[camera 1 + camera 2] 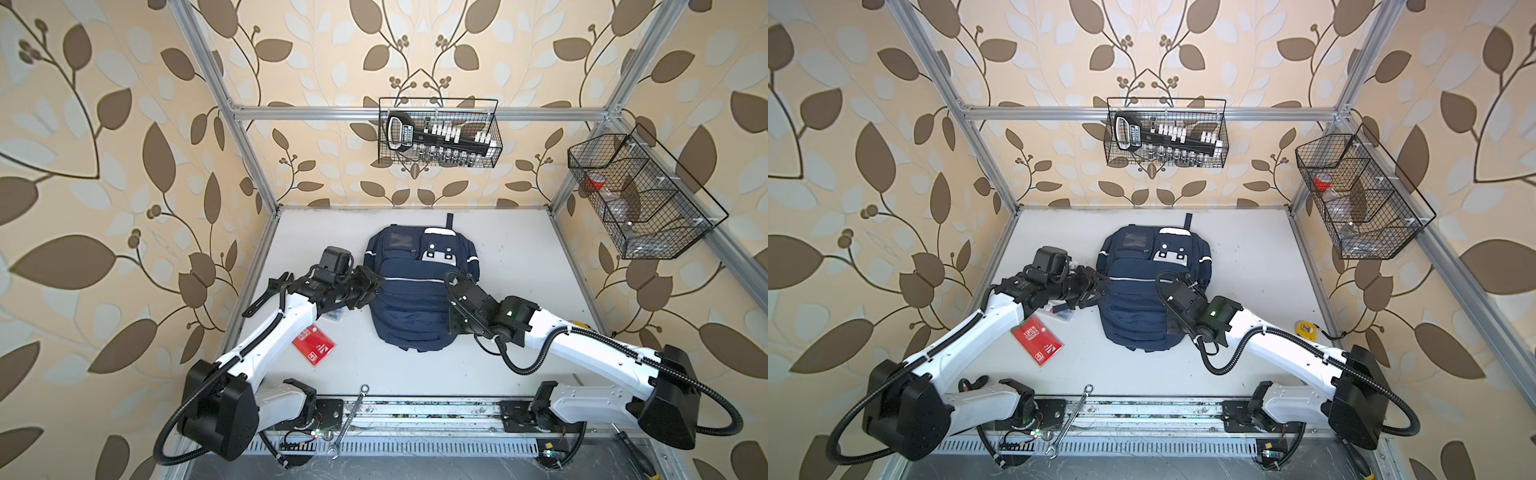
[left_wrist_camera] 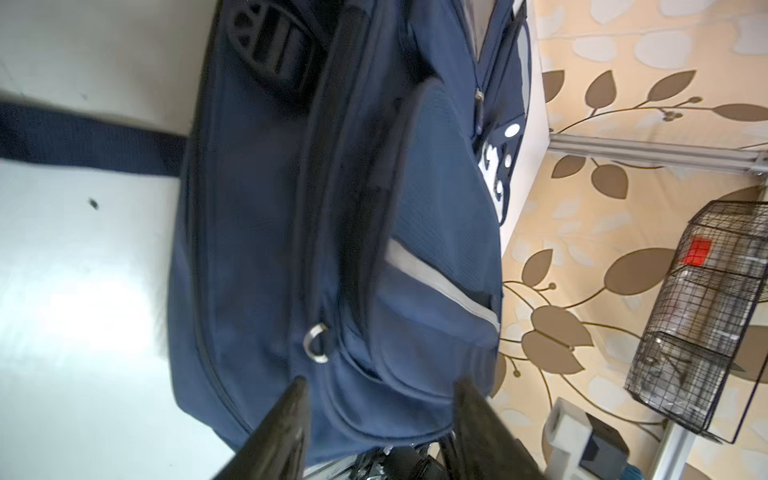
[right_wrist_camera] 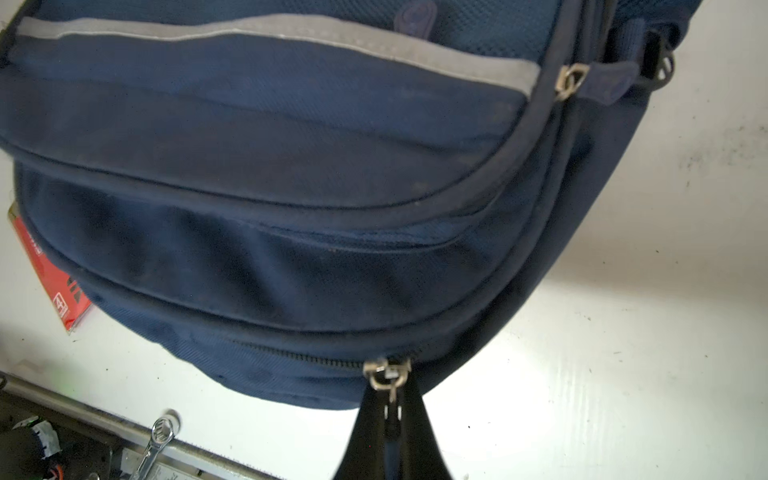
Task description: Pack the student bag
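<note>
The student bag [image 1: 415, 299] [image 1: 1138, 307] is a navy-blue backpack with white stripes, lying flat in the middle of the white table in both top views. My left gripper [image 1: 374, 284] [image 2: 382, 403] is at the bag's left side and open, its two black fingers [image 2: 291, 419] standing apart with nothing between them yet. At the bag's near right corner, my right gripper [image 1: 455, 326] [image 3: 390, 409] is shut on the pull tab of a zipper [image 3: 384, 370] on the bag's [image 3: 291, 166] lowest seam.
A red booklet [image 1: 313, 345] [image 3: 54, 282] and a small clear box [image 1: 334, 316] lie left of the bag under my left arm. A wrench [image 1: 349, 415] rests on the front rail, a yellow tape measure [image 1: 1306, 328] at the right. Wire baskets [image 1: 438, 133] [image 1: 636, 195] hang on the walls.
</note>
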You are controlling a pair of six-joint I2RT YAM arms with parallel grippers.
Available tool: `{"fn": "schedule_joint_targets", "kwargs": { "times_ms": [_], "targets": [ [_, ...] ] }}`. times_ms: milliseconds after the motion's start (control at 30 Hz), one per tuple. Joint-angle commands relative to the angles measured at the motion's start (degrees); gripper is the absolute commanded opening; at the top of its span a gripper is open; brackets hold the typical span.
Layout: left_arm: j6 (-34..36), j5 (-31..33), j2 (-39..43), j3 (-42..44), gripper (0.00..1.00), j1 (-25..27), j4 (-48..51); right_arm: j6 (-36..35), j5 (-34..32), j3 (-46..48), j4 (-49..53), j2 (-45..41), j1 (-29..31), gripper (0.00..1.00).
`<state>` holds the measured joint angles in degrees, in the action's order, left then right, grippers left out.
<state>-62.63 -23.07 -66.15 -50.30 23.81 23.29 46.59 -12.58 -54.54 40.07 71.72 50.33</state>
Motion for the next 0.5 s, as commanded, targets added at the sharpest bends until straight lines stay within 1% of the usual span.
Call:
{"fn": "schedule_joint_targets", "kwargs": {
  "times_ms": [0, 100, 167, 233, 300, 367, 467],
  "targets": [
    [-5.4, 5.3, 5.3, 0.9, 0.66, 5.7, 1.6, -1.3, 2.5, -3.6, 1.6, 0.4, 0.2, 0.00],
    [-12.1, 3.9, 5.8, 4.6, 0.67, 9.0, -3.6, -1.2, 3.4, -4.7, 1.6, 0.4, 0.4, 0.00],
    [-14.9, 4.0, 4.9, 4.7, 0.67, 11.2, -6.5, -0.9, 4.2, -5.2, 1.6, 0.4, 0.4, 0.00],
    [-15.7, 5.2, 3.0, 2.6, 0.68, 13.5, -6.5, -0.6, 4.4, -5.7, 1.6, 0.5, 0.7, 0.00],
    [-16.6, 5.1, 0.2, 0.8, 0.68, 15.0, -7.2, -0.2, 4.6, -6.1, 1.5, 0.8, 1.0, 0.00],
    [-17.8, 4.9, -1.7, 0.1, 0.67, 16.2, -8.3, 0.1, 4.6, -6.5, 1.5, 1.2, 1.4, 0.00],
    [-20.8, 5.5, -2.1, 1.5, 0.66, 17.6, -11.6, 0.4, 4.4, -6.8, 1.4, 1.7, 2.8, 0.00]
  ]
}}
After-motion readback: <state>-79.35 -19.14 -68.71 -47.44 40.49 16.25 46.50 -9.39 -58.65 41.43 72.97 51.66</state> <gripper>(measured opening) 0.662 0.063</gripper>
